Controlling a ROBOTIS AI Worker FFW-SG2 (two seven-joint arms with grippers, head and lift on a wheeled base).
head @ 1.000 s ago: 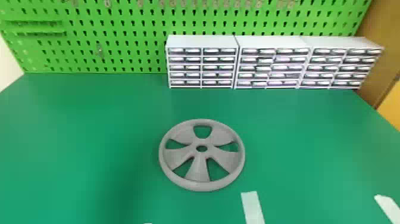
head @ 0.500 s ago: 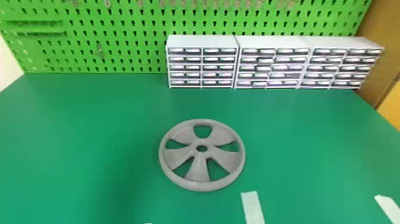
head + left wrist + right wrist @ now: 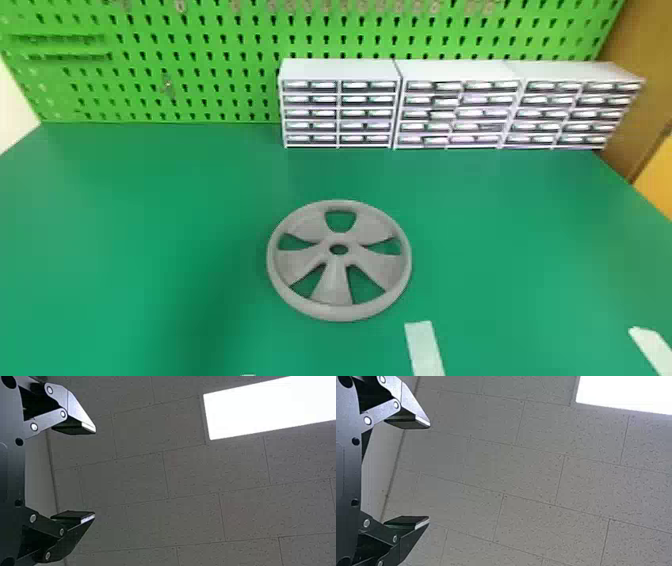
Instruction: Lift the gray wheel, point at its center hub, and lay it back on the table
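Looking down in the head view, I find the gray wheel (image 3: 364, 277) flat on the green table (image 3: 150, 240) near the middle of the view, round, with no long axis, one spoke (image 3: 332, 290) toward six; neither arm seems nearer. In the left wrist view, my left pincer (image 3: 95, 472) is spread, empty, against the ceiling (image 3: 190, 475). In the right wrist view, my right pincer (image 3: 429, 471) gapes too; reaching means turning downward.

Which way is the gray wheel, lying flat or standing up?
Lying flat. The gray wheel rests on the green table, with its round face and center hole turned up.
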